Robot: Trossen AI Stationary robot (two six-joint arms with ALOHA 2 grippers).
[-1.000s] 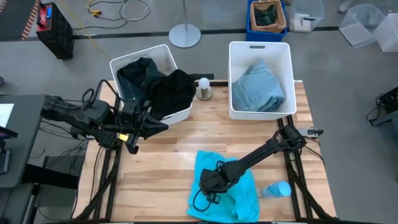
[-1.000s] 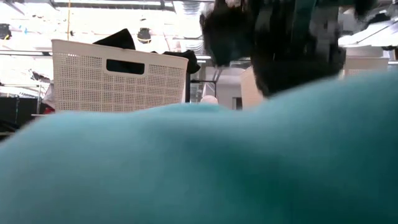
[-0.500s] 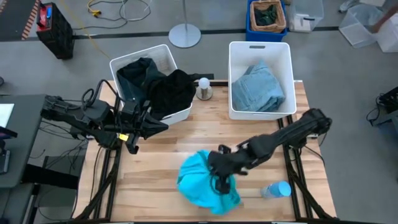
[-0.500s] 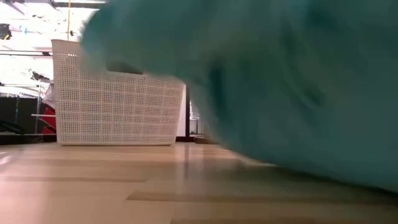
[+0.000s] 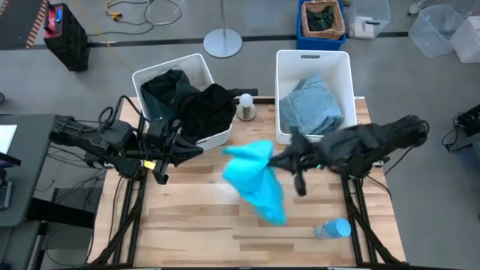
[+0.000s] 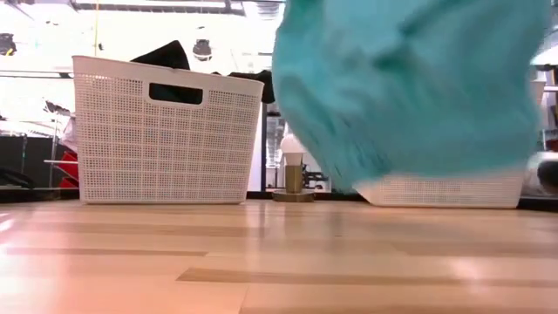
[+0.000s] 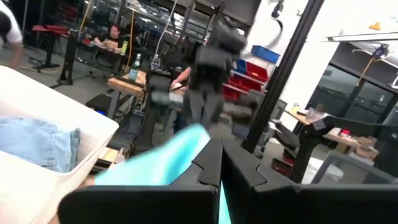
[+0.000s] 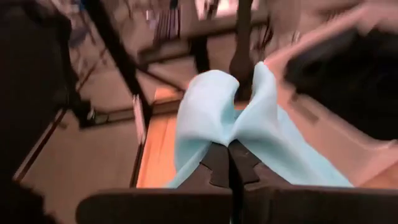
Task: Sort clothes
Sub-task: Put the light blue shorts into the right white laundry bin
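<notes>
The bright turquoise garment hangs bunched in the air over the table's middle, held by my right gripper, which is shut on it. The low view shows the garment clear of the tabletop. The black garment lies in the left white basket, draped over its rim, beside the dark teal-green one. The grey-blue garment lies in the right white basket. My left gripper waits shut and empty at the table's left. My right gripper pinches a bunched fold of the turquoise garment between its two fingers; the cloth rises in two lobes past the fingertips. The fingers reach level from the table's right side. The garment hangs slack below the hold, lifted clear of the table.
A small lamp with a white bulb stands between the two baskets. A blue bottle lies near the table's front right corner. A blue crate with dark cloth stands on the floor beyond the table.
My right gripper has risen from the table's near edge and gone toward the far edge and the right basket. The turquoise garment, spread flat on the table a second ago, has been gathered and lifted clear and now hangs bunched.
</notes>
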